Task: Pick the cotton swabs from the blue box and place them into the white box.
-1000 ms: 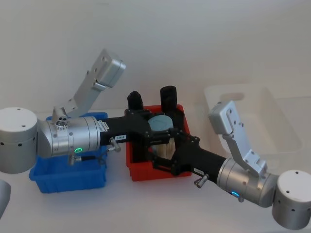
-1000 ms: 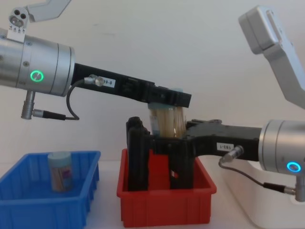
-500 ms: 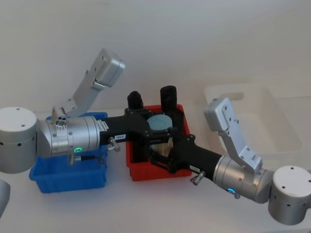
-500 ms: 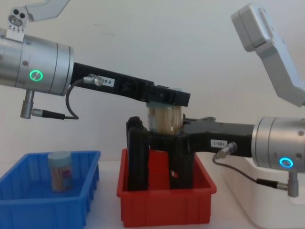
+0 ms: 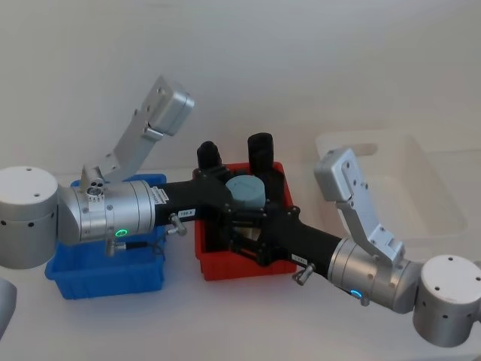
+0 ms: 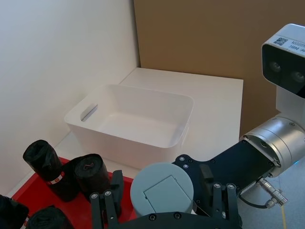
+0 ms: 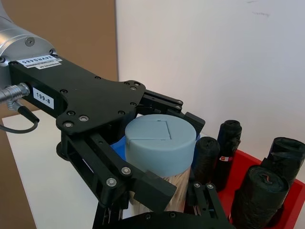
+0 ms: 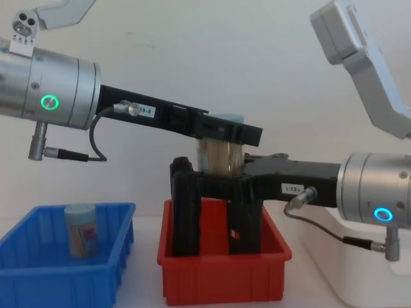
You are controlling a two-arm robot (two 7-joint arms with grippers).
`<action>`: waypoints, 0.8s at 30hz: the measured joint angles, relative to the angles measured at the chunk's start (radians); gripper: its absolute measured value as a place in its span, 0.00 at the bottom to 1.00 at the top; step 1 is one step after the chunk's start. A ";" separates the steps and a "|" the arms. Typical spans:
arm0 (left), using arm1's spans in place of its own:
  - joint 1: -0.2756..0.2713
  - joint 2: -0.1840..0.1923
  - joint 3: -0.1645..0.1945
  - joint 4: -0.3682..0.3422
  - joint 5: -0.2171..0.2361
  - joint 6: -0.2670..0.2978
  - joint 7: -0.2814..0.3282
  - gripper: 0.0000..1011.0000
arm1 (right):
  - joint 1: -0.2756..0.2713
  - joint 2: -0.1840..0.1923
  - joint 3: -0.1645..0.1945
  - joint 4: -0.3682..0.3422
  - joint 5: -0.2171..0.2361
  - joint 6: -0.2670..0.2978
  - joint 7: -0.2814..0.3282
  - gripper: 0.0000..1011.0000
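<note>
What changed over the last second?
The right pincer moved in toward the left arm and slightly up, carrying the tub with it: the lid now shows above the left pincer. The left pincer, red bin, blue box and second tub stayed put.

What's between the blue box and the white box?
The red bin, holding black rolls, as the head view shows; left gripper and right gripper meet around a cotton swab tub above it.

cotton swabs (image 8: pixel 219 153): two tubs
blue box (image 8: pixel 38 263): one
red bin (image 8: pixel 221 279): one
white box (image 6: pixel 124 143): one
black rolls (image 6: pixel 88 174): four counted in the left wrist view
</note>
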 joint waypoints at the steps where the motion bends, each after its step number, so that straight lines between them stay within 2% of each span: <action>1: 0.000 0.000 0.000 0.000 0.000 0.000 0.000 0.99 | 0.000 0.001 0.000 -0.001 0.001 0.000 -0.001 0.63; 13: 0.000 0.000 0.000 0.000 0.000 0.000 0.000 0.99 | -0.016 0.020 0.009 -0.020 0.015 0.002 -0.040 0.64; 24: 0.000 0.000 0.000 0.000 0.000 0.000 0.000 0.99 | -0.051 0.060 0.040 -0.056 0.044 -0.001 -0.142 0.64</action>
